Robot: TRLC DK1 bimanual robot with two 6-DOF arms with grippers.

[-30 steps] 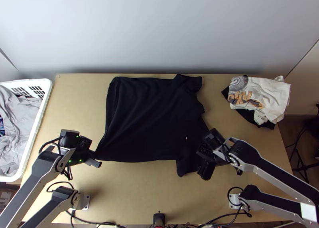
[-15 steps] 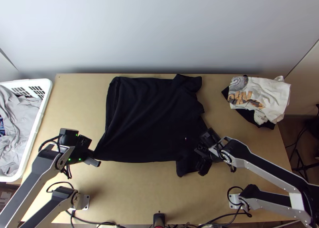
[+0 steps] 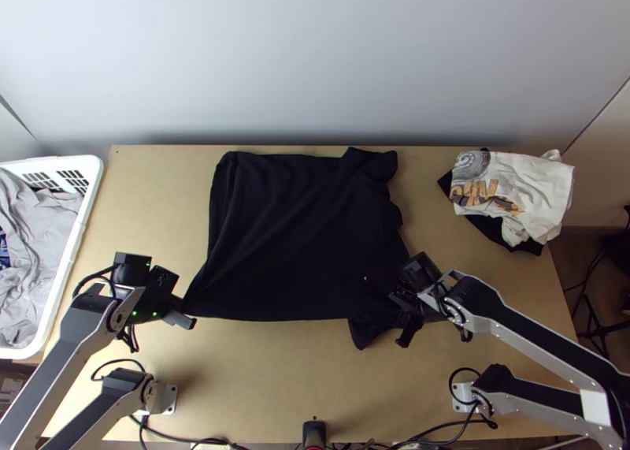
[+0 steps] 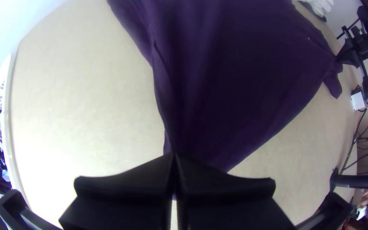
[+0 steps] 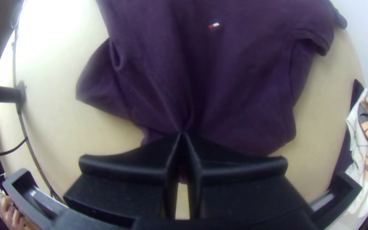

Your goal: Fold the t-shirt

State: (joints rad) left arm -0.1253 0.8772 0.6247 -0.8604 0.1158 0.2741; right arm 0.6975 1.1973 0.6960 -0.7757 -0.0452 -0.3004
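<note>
Black t-shirt spread wide, clenched at two places

Dark cloth covers the middle of the light wooden table (image 3: 260, 379), the t-shirt (image 3: 299, 237) lying mostly flat, with soft creases running down its left side and a narrow layered strip along that edge. Its near edge stretches between the two grippers.

At the near left corner, the left gripper (image 3: 183, 308) is closed on the shirt; in its wrist view the cloth narrows to a point between the fingers (image 4: 222, 183). Over at the right-hand end, the right gripper (image 3: 399, 312) is clamped on the shirt too, and its wrist view shows folds gathering into the pinch. Beside that grip, a loose flap (image 5: 101, 83) flares out onto the table (a tiny red-and-white mark (image 5: 214, 25) sits on the fabric not far off).

Near the table's far right corner, a white garment (image 3: 531, 186) with grey and orange print lies rumpled over a dark cloth (image 3: 504, 233). Along the left side stands a white basket (image 3: 93, 178) holding grey laundry (image 3: 39, 253).
</note>
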